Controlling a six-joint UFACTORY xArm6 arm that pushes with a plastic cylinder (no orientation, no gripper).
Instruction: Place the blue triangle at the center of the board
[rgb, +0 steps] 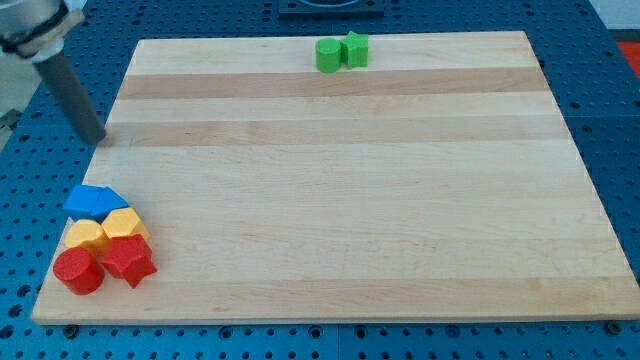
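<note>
Blue triangle (95, 200) near the board (340, 180)'s lower-left corner.
My tip (99, 141), holding nothing, sits above the triangle, apart, at the board's left edge.

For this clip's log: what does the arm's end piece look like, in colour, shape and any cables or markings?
A straight, dark grey cylindrical rod, plain and matte, narrowing little toward my tip. Its upper end joins a blurred, lighter grey and black mount at the view's top left corner. No cables or markings can be made out.

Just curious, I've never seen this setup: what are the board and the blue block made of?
The board looks like pale, matte wood: grain and glued strips show. The blue triangle looks like smooth, solid-coloured plastic, though painted wood is possible.
</note>
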